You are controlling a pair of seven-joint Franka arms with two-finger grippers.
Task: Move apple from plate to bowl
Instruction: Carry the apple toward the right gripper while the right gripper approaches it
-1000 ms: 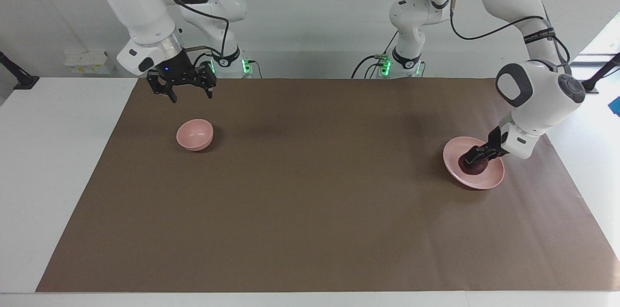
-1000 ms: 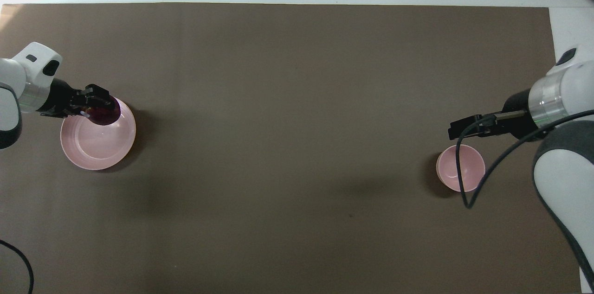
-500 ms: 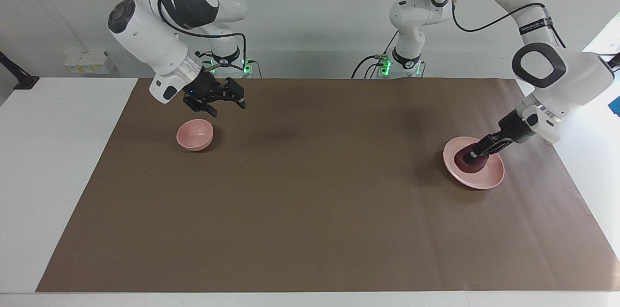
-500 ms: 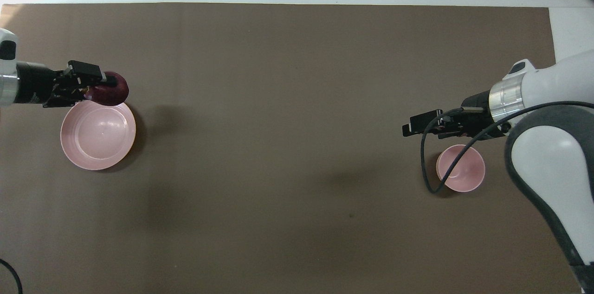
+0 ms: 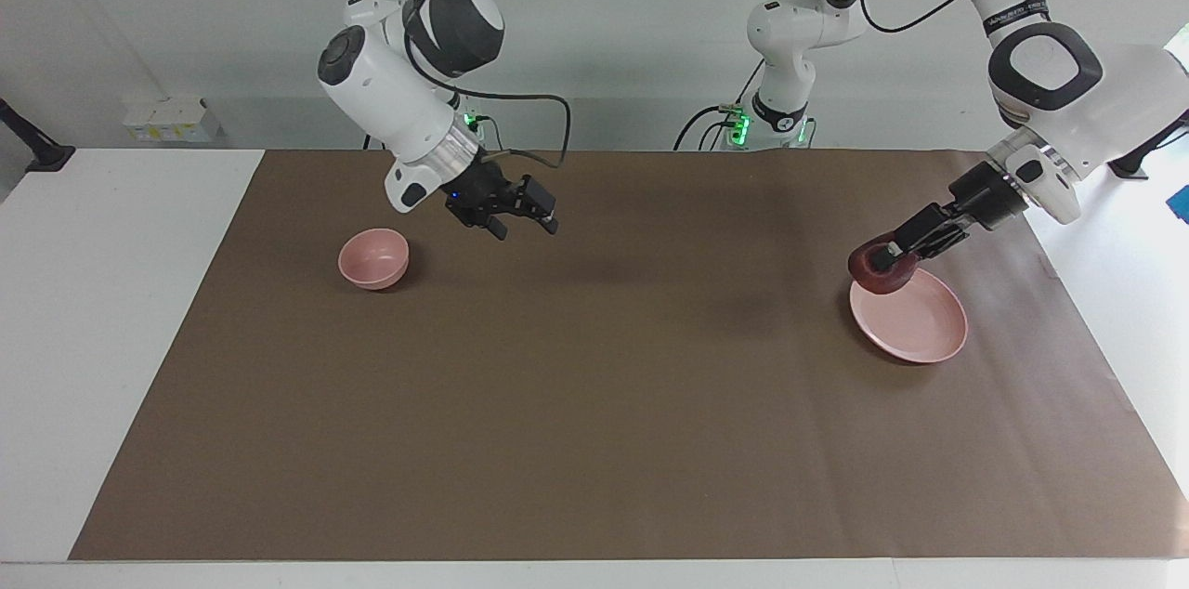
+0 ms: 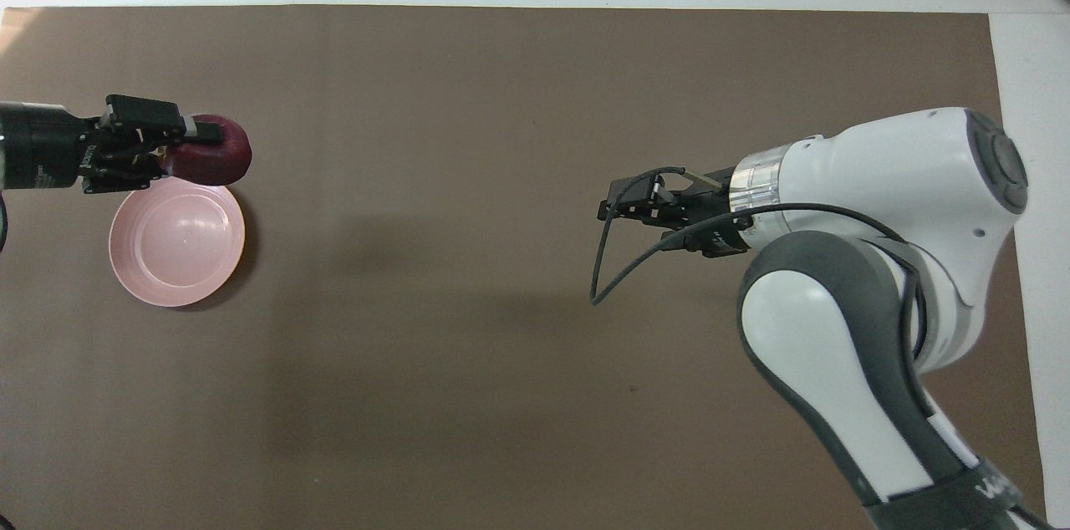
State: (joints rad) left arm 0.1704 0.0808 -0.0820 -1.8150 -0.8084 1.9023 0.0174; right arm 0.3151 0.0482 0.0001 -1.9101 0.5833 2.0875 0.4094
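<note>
Over the plate's (image 5: 915,329) rim at the left arm's end of the desk (image 5: 121,310), the left end effector (image 5: 894,256) grips the dark red apple (image 5: 878,268), lifted clear of the dish. Toward the right arm's end, the right end effector (image 5: 525,222) hangs with fingers spread wide over the brown mat (image 5: 594,385), well away from the small pink bowl (image 5: 373,259).

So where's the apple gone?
The apple is up in the air, held by the left gripper just over the rim of the plate, at the left arm's end of the table.
</note>
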